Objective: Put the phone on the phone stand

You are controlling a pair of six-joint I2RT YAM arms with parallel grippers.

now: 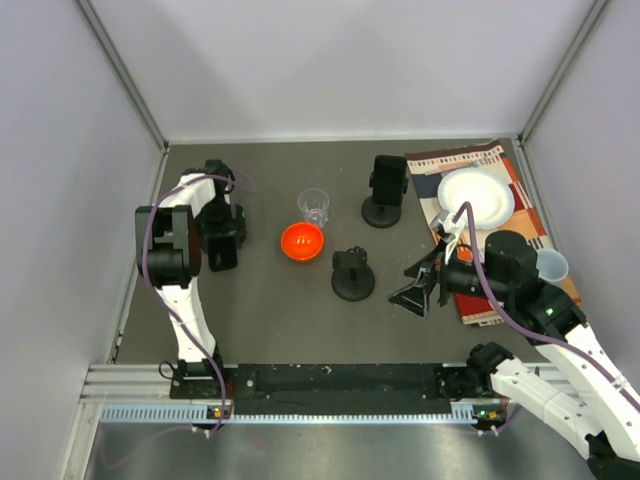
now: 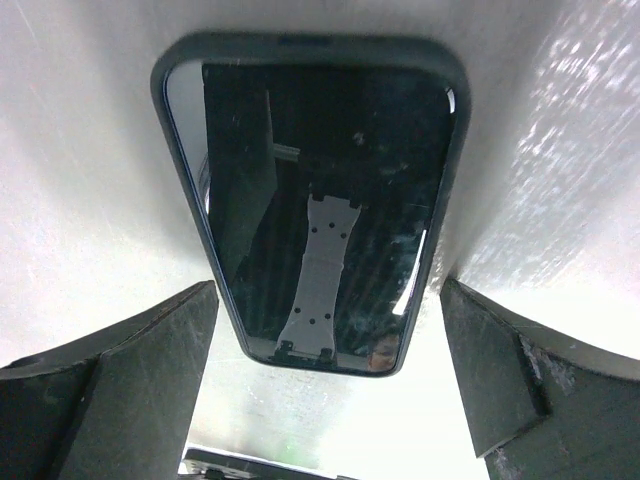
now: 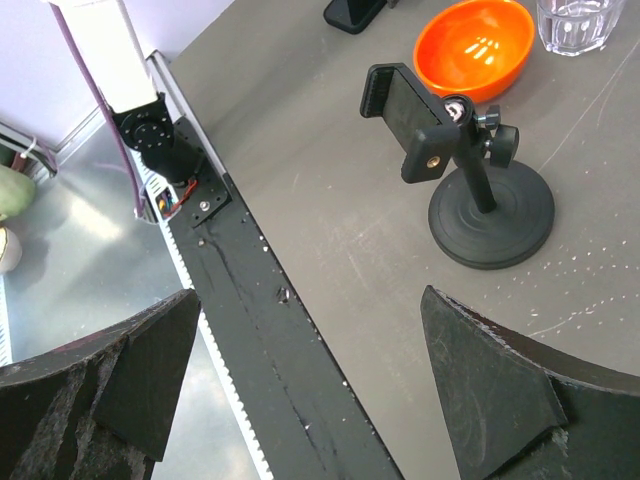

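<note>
The right arm reaches from the near right corner, forearm low and angled left. Its hand [image 1: 416, 284] hovers over the worktop [image 1: 280, 320] with fingers [image 3: 500, 385] spread wide and nothing between them, aimed at the stand [image 1: 352, 275] just to its left. The stand is upright on its round base, its clamp empty. Beyond it sits an orange bowl [image 1: 301, 241], with a clear glass [image 1: 314, 206] just behind.

On the left side, the left arm folds up and over so that its hand [image 2: 328, 295] points straight down. The phone [image 2: 320, 200] lies flat on the worktop, screen up, directly under that hand and well apart from the stand. The fingers [image 2: 135, 365] are apart, one on each side of the phone's near end, close to its edges but not gripping it.

Farther back stands a second stand [image 1: 386, 190], and to the right a white plate [image 1: 476, 196] rests on a patterned cloth [image 1: 520, 175].
</note>
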